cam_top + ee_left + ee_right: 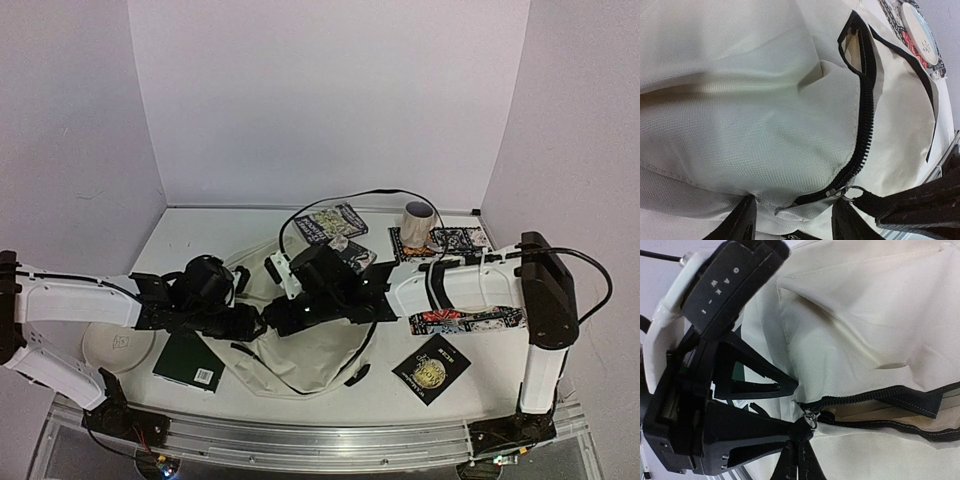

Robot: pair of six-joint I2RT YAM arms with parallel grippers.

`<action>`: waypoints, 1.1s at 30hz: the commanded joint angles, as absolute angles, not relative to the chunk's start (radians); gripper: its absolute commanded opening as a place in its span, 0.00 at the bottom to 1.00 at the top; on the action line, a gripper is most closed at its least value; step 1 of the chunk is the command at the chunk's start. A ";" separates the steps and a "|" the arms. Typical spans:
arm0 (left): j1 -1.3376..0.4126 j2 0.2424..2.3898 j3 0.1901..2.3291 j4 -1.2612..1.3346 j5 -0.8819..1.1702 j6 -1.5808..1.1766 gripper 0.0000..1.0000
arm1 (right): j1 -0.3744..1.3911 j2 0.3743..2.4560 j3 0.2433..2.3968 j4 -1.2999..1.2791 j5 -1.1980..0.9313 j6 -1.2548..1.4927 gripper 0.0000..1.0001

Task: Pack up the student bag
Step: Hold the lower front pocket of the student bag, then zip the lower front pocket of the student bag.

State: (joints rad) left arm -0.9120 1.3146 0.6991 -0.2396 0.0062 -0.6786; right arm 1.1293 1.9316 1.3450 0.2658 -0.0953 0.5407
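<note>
- The student bag [310,360] lies slumped on the table between the two arms, its cream cloth rumpled. A black cable loops up behind it.
- Its black zipper [866,115] curves down the bag's side, parted at the upper end and closed at the lower one.
- The left gripper [794,207] stands about half open, with a clear gap between its fingers [742,222]. They straddle the bag cloth just beside the zipper's closed end, tips against the fabric.
- I cannot tell whether that cloth is pinched at all.
- The right gripper [800,442] is closed tight on the zipper pull [860,196]. This is a black tab hung from a small metal ring at the slider, just beside the left gripper's tips.
- The two grippers meet nose to nose over the bag's near-left part.
- A green book [188,362] lies just left of the bag, and a white plate [110,345] lies farther left.
- A black book [432,368] with a gold emblem lies to the right, and a mug [418,222] stands behind on a patterned cloth [455,240].
</note>
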 commanded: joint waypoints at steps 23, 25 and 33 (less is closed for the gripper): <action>-0.915 1.200 0.588 -0.167 -0.006 -0.696 0.00 | 0.915 1.834 1.343 0.220 -0.124 0.537 0.00; -0.915 1.177 0.586 -0.184 -0.011 -0.699 0.00 | 0.879 1.839 1.336 0.212 -0.126 0.529 0.00; -0.914 1.112 0.579 -0.248 -0.056 -0.716 0.00 | 0.772 1.843 1.311 0.178 -0.116 0.496 0.00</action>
